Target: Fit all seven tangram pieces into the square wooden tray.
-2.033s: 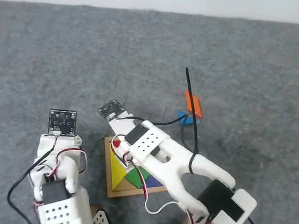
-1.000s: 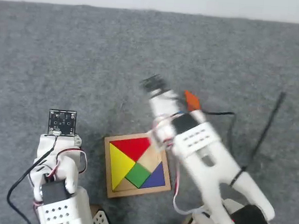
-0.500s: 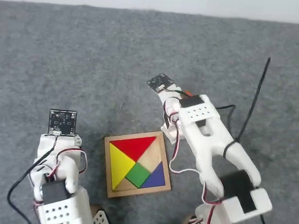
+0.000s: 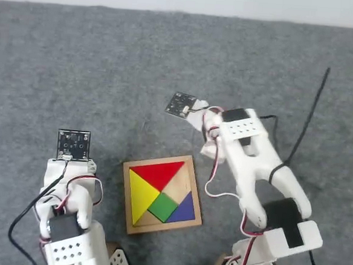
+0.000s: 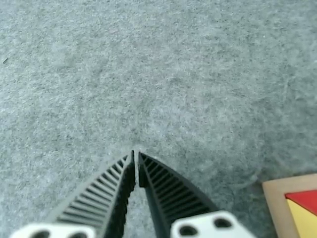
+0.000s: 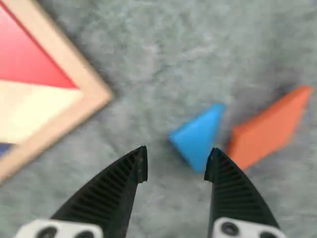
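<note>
The grey mat lies open on the far side and to the left of the tray, with wide free room there. The tray sits between the two arm bases, nearer the left arm. In it lie a red triangle, a yellow triangle, a green square and a dark blue triangle. A patch of bare wood is left along its right side.

The right arm stretches over the mat past the tray's far right corner. The right gripper has its jaws about half open and holds nothing. A light blue triangle lies on the mat just ahead of the gap, close to one fingertip; whether they touch cannot be told. An orange piece lies just beside the light blue one, on the side away from the tray. Both are well outside the tray's rim.

The left gripper has its fingers pressed together with nothing between them, pointing down at bare mat, apart from the tray corner.

From above, the right arm covers the spot where the two loose pieces lie; its wrist camera gives them close up, beside one tray corner. The high camera gives the whole tray.
</note>
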`<action>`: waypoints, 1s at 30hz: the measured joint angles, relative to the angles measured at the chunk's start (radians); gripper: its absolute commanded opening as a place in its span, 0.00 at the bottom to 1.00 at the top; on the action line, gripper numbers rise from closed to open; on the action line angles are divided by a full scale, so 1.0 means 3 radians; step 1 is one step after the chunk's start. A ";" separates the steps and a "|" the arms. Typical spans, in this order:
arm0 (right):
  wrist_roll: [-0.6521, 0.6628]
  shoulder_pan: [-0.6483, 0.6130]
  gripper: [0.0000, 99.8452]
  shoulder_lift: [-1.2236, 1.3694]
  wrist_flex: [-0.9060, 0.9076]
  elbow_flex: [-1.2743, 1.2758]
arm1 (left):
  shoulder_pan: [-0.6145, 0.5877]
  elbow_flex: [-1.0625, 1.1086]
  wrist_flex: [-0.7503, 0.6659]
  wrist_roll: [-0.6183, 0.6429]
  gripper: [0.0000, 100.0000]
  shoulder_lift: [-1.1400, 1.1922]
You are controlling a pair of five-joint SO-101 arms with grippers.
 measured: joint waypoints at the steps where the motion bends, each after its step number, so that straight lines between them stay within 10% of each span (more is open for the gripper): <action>1: 0.0118 0.0051 0.21 0.0000 -0.0046 0.0000 | 0.0000 0.0000 0.0000 0.0000 0.01 0.0000; 10: 0.0363 0.0123 0.21 0.0205 -0.0230 0.0000 | 0.0000 0.0000 0.0000 0.0000 0.02 0.0000; 30: -0.0506 -0.0031 0.21 0.0670 -0.0312 -0.0235 | -0.0005 0.0000 0.0000 0.0000 0.02 0.0000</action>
